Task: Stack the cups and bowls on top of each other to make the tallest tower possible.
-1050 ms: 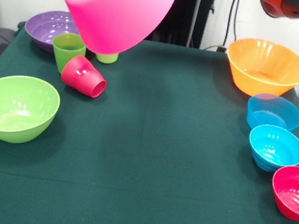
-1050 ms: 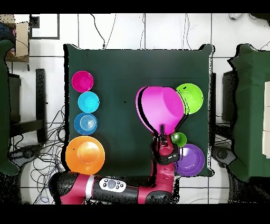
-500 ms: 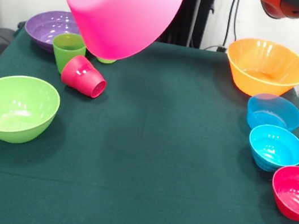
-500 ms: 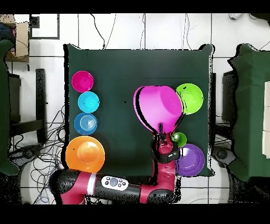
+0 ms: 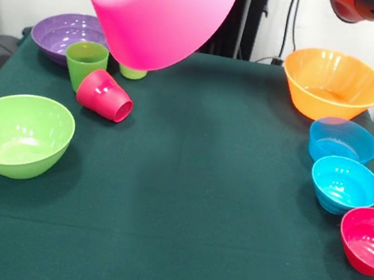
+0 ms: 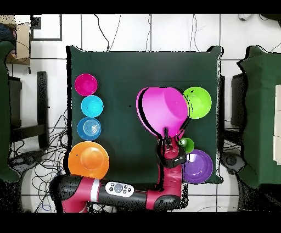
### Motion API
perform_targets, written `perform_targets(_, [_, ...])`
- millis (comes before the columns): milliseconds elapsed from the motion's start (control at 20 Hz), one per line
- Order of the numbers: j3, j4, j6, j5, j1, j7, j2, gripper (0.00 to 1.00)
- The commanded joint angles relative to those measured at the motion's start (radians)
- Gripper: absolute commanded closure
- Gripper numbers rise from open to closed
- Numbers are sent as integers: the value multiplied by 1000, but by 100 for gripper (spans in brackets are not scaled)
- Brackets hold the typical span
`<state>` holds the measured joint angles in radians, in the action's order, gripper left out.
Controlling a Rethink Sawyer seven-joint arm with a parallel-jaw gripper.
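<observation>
Pink bowl held tilted in the air above the tabletop, clear of everything below. Only overhead: end effector clamped on its rim. Orange bowl, lime bowl and purple bowl resting apart near the edges. Only from the front: red cup tipped on its side beside an upright green cup

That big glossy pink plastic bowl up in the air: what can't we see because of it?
- Gripper: front view, hidden behind the big pink bowl; overhead, seen gripping the bowl.
- Small lime-green plastic cup: front view, only its base shows.
- Short red plastic cup: overhead, covered by the bowl.
</observation>
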<state>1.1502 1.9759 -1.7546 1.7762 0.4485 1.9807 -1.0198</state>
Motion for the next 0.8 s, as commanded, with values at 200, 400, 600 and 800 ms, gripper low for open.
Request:
perform_targets(200, [-128, -190, -40, -14, -21, -198, 27, 100])
perform_targets(400, [-125, -187, -40, -28, -26, -202, 29, 100])
perform_targets(600, [-123, -184, -35, -37, -24, -203, 30, 100])
perform_targets(800, [-124, -183, -35, -37, -22, -206, 30, 100])
